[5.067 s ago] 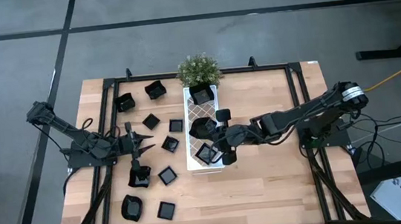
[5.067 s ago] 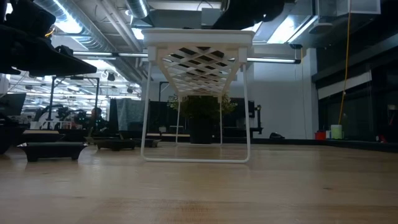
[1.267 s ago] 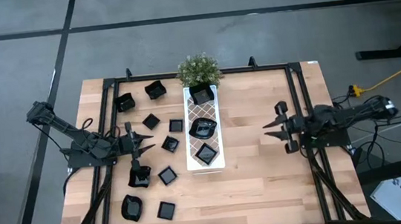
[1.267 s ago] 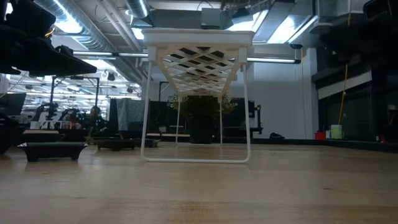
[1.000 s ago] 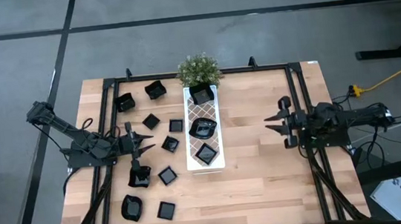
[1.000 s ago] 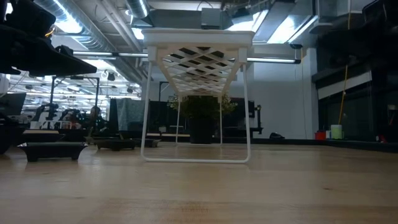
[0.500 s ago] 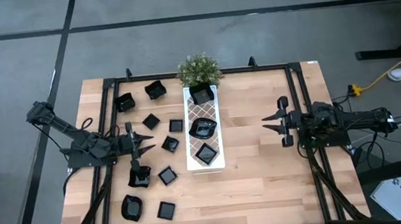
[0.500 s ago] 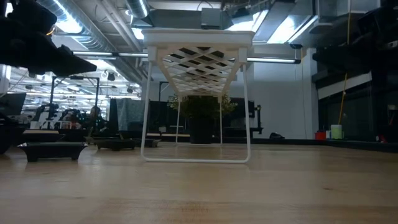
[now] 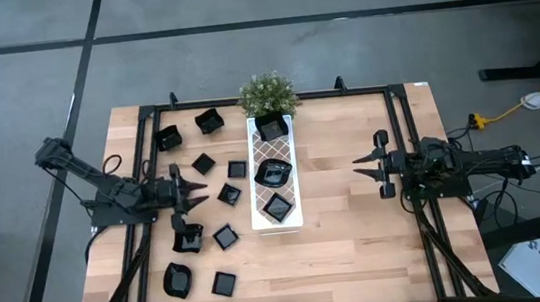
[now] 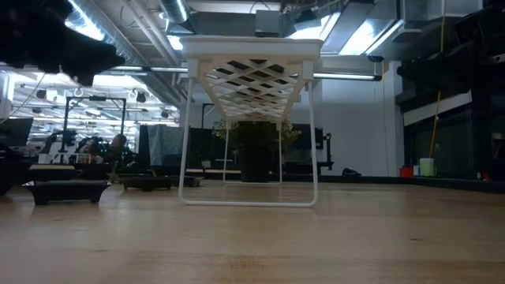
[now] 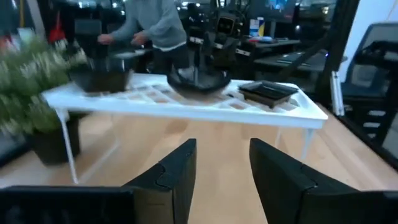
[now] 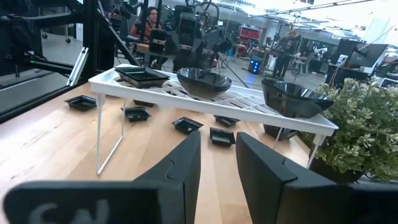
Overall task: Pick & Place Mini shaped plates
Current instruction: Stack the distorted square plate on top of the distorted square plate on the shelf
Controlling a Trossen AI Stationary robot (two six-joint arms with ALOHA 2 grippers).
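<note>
- We see three glossy black mini plates on the long white lattice tray [image 9: 279,215]: a deep one [image 9: 271,127] at the end by the small green potted plant [image 9: 267,93], a wavy-rimmed one [image 9: 273,172] mid-tray, and a flat square one [image 9: 277,208] at the other end.
- About nine more black plates lie on the wooden table [image 9: 360,242], left of the tray.
- Our left gripper [image 9: 199,190] hovers among them, jaws parted and empty, just beside a small square plate [image 9: 228,193].
- Our right gripper [image 9: 360,167] waits well right of the tray, jaws apart, holding nothing.
- We judge this to be between placements; next, the left gripper must drop over a plate's rim and close.
</note>
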